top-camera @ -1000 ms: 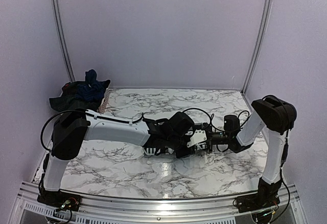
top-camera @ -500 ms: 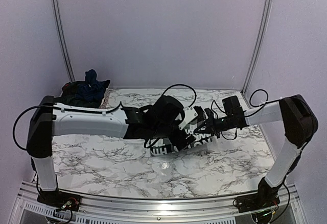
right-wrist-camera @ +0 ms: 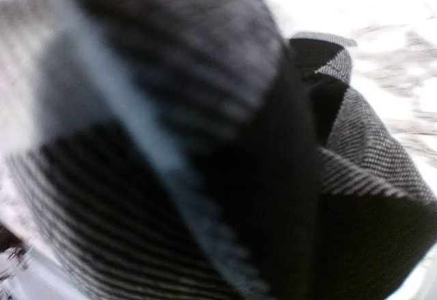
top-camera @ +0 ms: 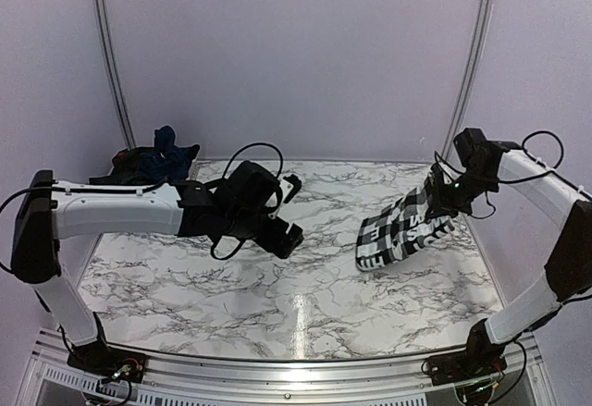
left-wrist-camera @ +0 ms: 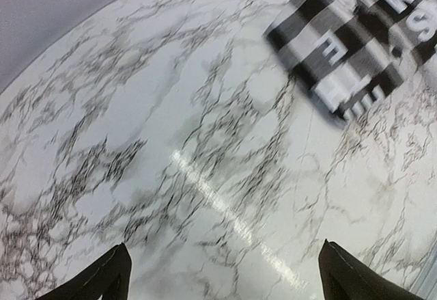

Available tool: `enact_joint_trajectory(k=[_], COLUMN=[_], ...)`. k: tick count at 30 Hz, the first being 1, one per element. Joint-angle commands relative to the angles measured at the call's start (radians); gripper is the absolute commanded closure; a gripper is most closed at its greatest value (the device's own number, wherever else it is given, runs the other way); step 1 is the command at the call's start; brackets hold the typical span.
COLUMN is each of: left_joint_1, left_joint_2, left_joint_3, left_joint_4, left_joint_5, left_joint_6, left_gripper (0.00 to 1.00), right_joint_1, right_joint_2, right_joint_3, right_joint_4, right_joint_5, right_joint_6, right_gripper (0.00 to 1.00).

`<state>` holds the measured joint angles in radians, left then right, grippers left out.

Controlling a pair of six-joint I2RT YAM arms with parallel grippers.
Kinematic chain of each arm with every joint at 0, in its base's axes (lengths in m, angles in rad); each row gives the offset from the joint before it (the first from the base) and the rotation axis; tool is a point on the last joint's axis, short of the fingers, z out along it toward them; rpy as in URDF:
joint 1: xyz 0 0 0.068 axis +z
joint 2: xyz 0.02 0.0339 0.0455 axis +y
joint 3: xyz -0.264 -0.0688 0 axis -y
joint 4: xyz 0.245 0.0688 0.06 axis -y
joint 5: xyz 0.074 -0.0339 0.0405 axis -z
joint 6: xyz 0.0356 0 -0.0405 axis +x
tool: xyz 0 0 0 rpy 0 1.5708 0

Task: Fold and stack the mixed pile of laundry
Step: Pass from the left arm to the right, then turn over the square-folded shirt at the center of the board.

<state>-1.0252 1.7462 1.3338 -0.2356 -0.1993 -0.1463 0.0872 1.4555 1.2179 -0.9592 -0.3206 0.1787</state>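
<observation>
While right hand (top-camera: 445,195) clamps upper edge of check shirt (top-camera: 398,232), expect limp, light sag; your left hand (left-wrist-camera: 225,279), splayed empty, moves away to the left.

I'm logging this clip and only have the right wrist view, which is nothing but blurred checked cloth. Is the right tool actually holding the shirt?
Observer: Yes. From above, the right tool grips the checked shirt by its far end, and the rest slopes down toward the marble table.
Operator: What is the left tool doing?
Observer: The left tool is open and empty, above bare marble to the left of the shirt.
Operator: Is there any other laundry?
Observer: A dark pile of clothes sits at the table's far left corner.
</observation>
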Motion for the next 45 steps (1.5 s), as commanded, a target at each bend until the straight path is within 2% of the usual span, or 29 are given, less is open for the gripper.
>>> enact_joint_trajectory(k=[1, 6, 10, 14, 18, 21, 22, 23, 25, 26, 29, 31, 33, 35, 40, 42, 45], left_joint_1=[0.053, 0.119, 0.159, 0.194, 0.228, 0.256, 0.267, 0.279, 0.295, 0.301, 0.310, 0.313, 0.313, 0.313, 0.286, 0.261, 0.217], left_joint_2=[-0.189, -0.359, -0.453, -0.516, -0.560, -0.582, -0.587, -0.592, -0.601, -0.603, -0.604, -0.597, -0.582, -0.559, -0.457, -0.380, -0.239], left_joint_3=[-0.125, -0.273, -0.352, -0.399, -0.425, -0.436, -0.438, -0.441, -0.449, -0.451, -0.463, -0.467, -0.462, -0.454, -0.407, -0.349, -0.238], left_joint_4=[-0.074, -0.074, -0.076, -0.087, -0.098, -0.098, -0.097, -0.098, -0.093, -0.094, -0.090, -0.083, -0.074, -0.053, 0.034, 0.036, 0.035], left_joint_5=[0.060, 0.084, 0.093, 0.099, 0.117, 0.139, 0.154, 0.168, 0.191, 0.194, 0.215, 0.237, 0.268, 0.310, 0.426, 0.429, 0.434], left_joint_6=[-0.074, -0.076, -0.064, -0.059, -0.065, -0.083, -0.090, -0.102, -0.121, -0.127, -0.157, -0.174, -0.185, -0.203, -0.226, -0.230, -0.247], left_gripper=[0.01, 0.01, 0.01, 0.01, 0.01, 0.01, 0.01, 0.01, 0.01, 0.01, 0.01, 0.01, 0.01, 0.01, 0.01, 0.01, 0.01], right_joint_1=[-0.012, 0.016, 0.153, 0.407, 0.608, 0.700, 0.723, 0.744, 0.780, 0.794, 0.818, 0.819, 0.809, 0.776, 0.582, 0.492, 0.388], right_joint_2=[-0.034, 0.013, 0.108, 0.339, 0.643, 0.847, 0.904, 0.955, 1.025, 1.035, 0.987, 0.909, 0.816, 0.717, 0.433, 0.372, 0.348], right_joint_3=[0.173, 0.356, 0.490, 0.553, 0.806, 0.979, 1.019, 1.058, 1.102, 1.119, 1.091, 1.036, 0.988, 0.927, 0.508, 0.368, 0.262], right_joint_4=[-0.276, -0.399, -0.418, -0.414, -0.415, -0.412, -0.408, -0.395, -0.338, -0.305, -0.131, 0.012, 0.130, 0.173, 0.353, 0.390, 0.417], right_joint_5=[0.344, 0.506, 0.543, 0.543, 0.471, 0.382, 0.342, 0.292, 0.188, 0.154, 0.007, -0.076, -0.104, -0.113, -0.181, -0.208, -0.244], right_joint_6=[-0.033, 0.019, 0.087, 0.190, 0.246, 0.295, 0.307, 0.313, 0.318, 0.325, 0.345, 0.355, 0.343, 0.310, 0.244, 0.203, 0.127], right_gripper=[1.00, 1.00, 1.00, 1.00, 1.00, 1.00, 0.97, 0.90, 0.72, 0.57, 0.11, 0.03, 0.02, 0.02, 0.09, 0.14, 0.19])
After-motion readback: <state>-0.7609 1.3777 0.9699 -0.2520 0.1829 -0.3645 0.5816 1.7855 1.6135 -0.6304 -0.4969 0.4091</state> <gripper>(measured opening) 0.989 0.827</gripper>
